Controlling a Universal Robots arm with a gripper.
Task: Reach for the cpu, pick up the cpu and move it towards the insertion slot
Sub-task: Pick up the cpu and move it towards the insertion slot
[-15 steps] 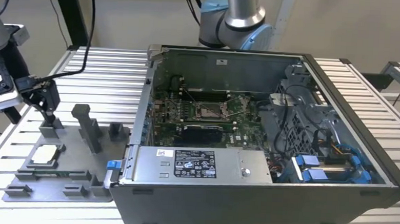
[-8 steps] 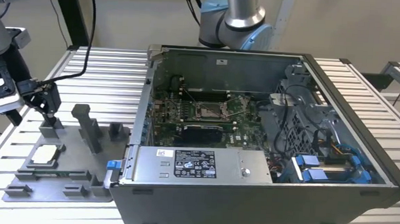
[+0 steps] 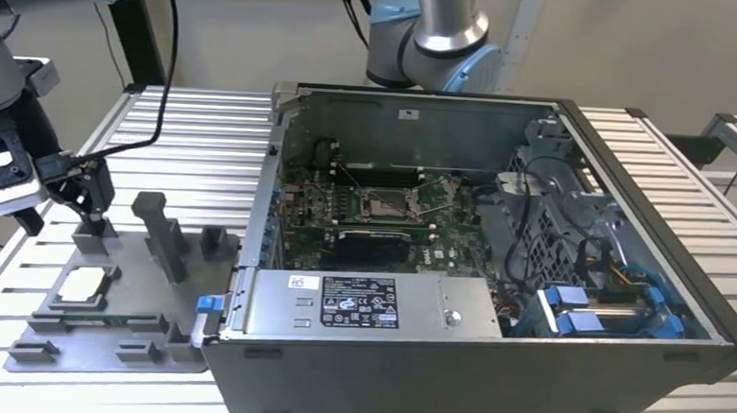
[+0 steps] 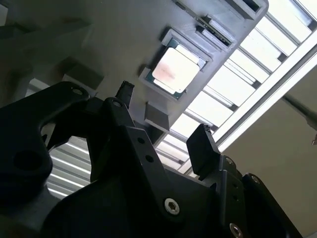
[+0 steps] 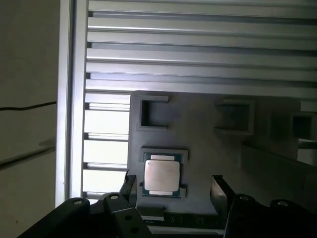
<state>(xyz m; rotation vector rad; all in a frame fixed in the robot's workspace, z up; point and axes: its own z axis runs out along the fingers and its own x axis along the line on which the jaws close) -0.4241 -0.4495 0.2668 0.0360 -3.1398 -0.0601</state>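
The cpu (image 3: 83, 286), a thin square plate with a dull silvery top, lies flat in a shallow pocket near the edge of the grey plastic fixture (image 3: 33, 348) at the exterior view's left, on the slatted metal table (image 3: 195, 131). The gripper (image 3: 61, 217) hangs over the fixture pointing down, its black fingers spread with nothing between them, clear of the cpu. The insertion slot (image 3: 387, 205), a square metal frame, sits well apart on the green board inside the open computer case (image 3: 486, 374).

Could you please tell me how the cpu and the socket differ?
The cpu is a silvery plate; the socket is a metal frame with a dark centre. The cpu lies on the grey fixture outside the computer case; the socket sits inside it. Both are square.
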